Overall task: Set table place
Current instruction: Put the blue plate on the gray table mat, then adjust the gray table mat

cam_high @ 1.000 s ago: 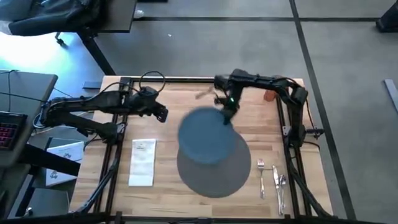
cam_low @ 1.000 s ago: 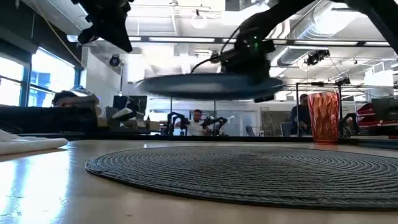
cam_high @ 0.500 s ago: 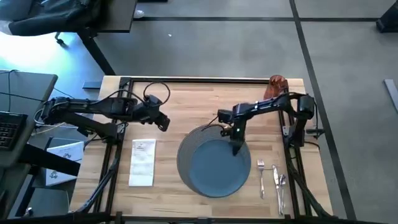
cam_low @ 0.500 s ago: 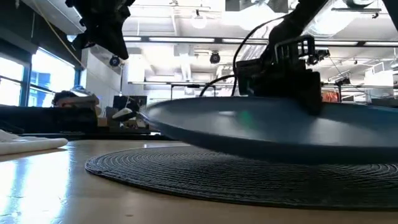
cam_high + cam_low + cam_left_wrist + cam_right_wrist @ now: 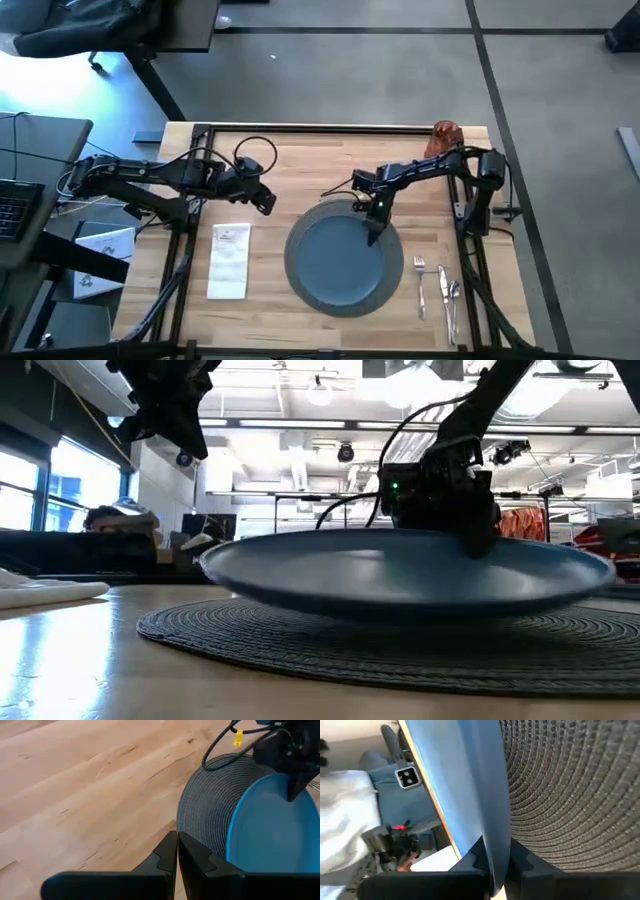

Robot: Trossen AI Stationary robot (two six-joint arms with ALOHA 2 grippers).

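From my remote station I read the worktop [image 5: 270,310] from left to right. The left gripper [image 5: 266,203] hangs above bare wood at the left-centre, well apart from the mat; in the left wrist view its fingers [image 5: 165,857] are pressed together with nothing between them. Below it in the high view, the napkin [image 5: 229,260] lies flat near the left rail, clear of the mat. At the centre lies the mat [image 5: 311,222], and the plate [image 5: 340,262] is over it; a band of mat shows past the plate's far-left edge. In the low view the plate [image 5: 400,570] sits low over the mat [image 5: 300,635], and I cannot tell whether it rests fully on the weave. The right gripper [image 5: 374,231] is at the plate's far right rim, pinching it: the right wrist view shows the blue rim [image 5: 485,820] clamped edge-on between the two fingers [image 5: 520,857], with the mat [image 5: 570,795] beside it. To the right of the mat, the fork [image 5: 420,283], knife [image 5: 440,292] and spoon [image 5: 453,305] lie side by side, near the right rail. The cup [image 5: 443,138] stands at the far right corner of the worktop, partly hidden by the right arm.
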